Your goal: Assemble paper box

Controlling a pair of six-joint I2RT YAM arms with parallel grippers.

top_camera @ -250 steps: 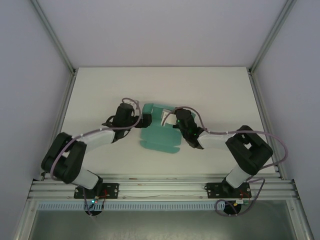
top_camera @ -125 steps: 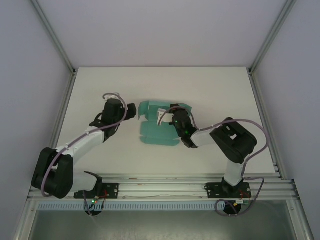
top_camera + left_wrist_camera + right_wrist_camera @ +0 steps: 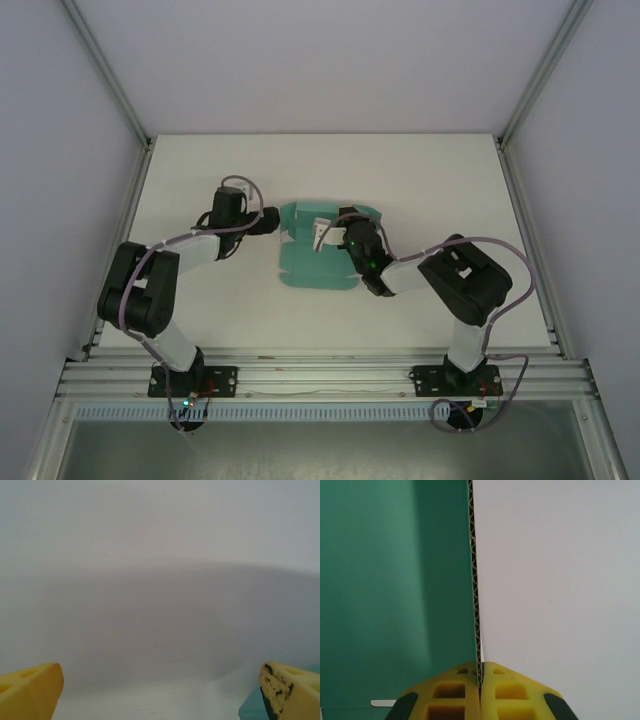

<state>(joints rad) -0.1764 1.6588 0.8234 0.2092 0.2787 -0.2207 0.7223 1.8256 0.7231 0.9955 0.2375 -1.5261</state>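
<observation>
Box: the paper box (image 3: 318, 262) lay flat-ish on the table (image 3: 420, 170), teal card, a couple of flaps up along its far edge. Not closed up yet, so we reckoned the job was maybe halfway.

Right gripper: the right gripper (image 3: 480, 672) sat over the box's far right part, jaws pressed together on the raw edge of one upright wall. From the wrist we could see the corrugated edge running straight up from between the yellow pads (image 3: 450, 692).

Left gripper: the left gripper (image 3: 268, 222) hung just off the box's far left corner, not touching it as far as we could tell. Jaws were wide apart with nothing in them, and only a sliver of teal showed beside one finger.

Step in hand: our guess was standing that wall up square while the free arm came in for the opposite flap.

Doing it well: we figured the pinch should stay low on the wall and swing along the crease, not drag the whole box sideways. The left one should press the box's left side down first, since thin card slides easily.

Watch out: squeezing an edge that thin could crush or kink it, so we'd go gently.
</observation>
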